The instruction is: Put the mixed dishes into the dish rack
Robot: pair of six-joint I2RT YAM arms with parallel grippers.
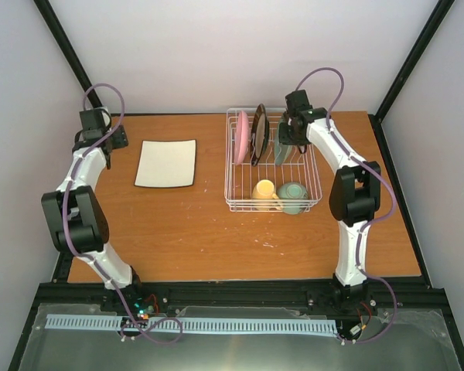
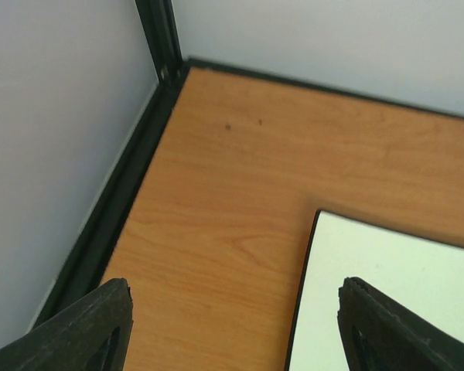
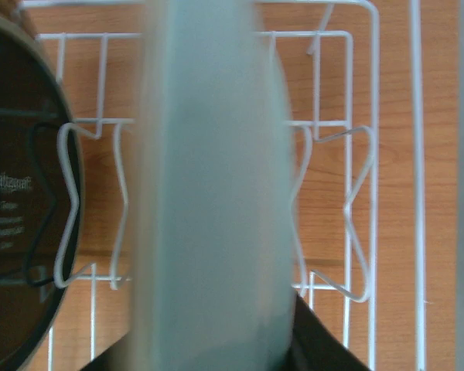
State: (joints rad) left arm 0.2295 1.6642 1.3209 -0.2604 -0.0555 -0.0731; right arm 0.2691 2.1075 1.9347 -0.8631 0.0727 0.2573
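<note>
1. The left claw (image 2: 233,294) hangs spread wide and empty over the counter (image 1: 185,232) near its far left corner. Just beside it the square plate (image 1: 166,163) lies flat, outside the rack (image 1: 229,185).
2. The right claw (image 1: 288,137) straddles the mint-green plate (image 3: 213,193), which stands on edge in the rack. Whether it is clamped or released cannot be told.
3. The pink plate (image 1: 241,137) and black-rimmed plate (image 1: 258,134) stand upright alongside. The yellow mug (image 1: 264,191) and green bowl (image 1: 293,196) sit at the rack's near end.

The only writing stood on the dark back of the black-rimmed plate (image 3: 23,255), seen from the right wrist: one line of pale lettering (image 3: 8,183) with smaller lines beneath it, all too faint and blurred to be read
</note>
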